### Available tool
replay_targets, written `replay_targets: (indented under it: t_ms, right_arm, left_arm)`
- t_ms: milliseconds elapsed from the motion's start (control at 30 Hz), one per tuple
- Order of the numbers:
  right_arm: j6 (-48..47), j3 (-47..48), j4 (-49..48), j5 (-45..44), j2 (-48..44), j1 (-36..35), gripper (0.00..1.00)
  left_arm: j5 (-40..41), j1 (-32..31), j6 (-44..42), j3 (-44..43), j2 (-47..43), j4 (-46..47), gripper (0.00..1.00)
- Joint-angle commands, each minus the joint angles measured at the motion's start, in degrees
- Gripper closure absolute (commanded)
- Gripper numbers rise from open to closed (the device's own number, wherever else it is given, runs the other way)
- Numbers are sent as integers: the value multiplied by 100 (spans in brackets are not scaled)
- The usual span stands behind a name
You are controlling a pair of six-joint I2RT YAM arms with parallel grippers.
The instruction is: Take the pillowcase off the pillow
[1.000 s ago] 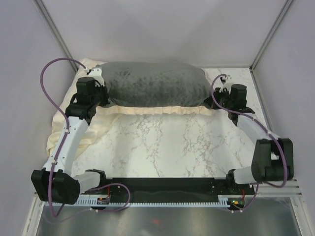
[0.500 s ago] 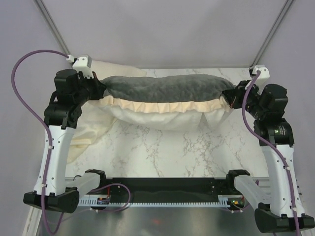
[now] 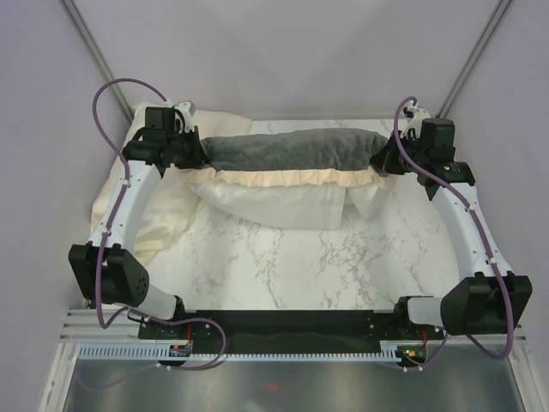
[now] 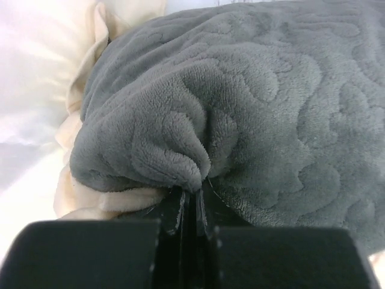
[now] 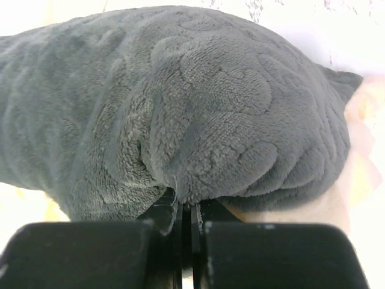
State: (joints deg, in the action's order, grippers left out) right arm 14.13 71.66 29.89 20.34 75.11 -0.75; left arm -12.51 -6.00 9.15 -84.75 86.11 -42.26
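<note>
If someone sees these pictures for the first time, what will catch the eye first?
The dark grey pillowcase is stretched across the far side of the table between the left gripper and the right gripper, each pinching one end. Below its cream frill, its white back hangs down toward the near side.

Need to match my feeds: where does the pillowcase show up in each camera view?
Top external: the pillowcase stretches across the far middle, between both arms.
Left wrist: it fills most of the picture, with a fold pinched in the left pincer at bottom centre.
Right wrist: it fills the centre, with a fold pinched in the right pincer at the bottom.
Shared landmark: its cream frill, edging the grey face.
</note>
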Motion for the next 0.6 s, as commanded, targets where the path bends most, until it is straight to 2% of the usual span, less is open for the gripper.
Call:
replay_targets:
  t_ms: [0,100,200,333,567]
  right_arm:
    - [195,15,-405,515,-180,-74,100]
    - [318,14,-537,471,-374,-57,100]
    - [353,190,-537,541,-173,-65,100]
    - [398,498,-572,787,537,-65,100]
    - [415,1095,-835,638,1716,-65,100]
  left_arm:
    - [-208,-6,-44,-112,-295,236,98]
    - [108,-6,-62,-103,-506,288,98]
    - [-101,-6,-27,-278,-289,271,98]
    - [-217,-6,8,-507,274,262,98]
    - [100,-6,43,-1122,1215,236,98]
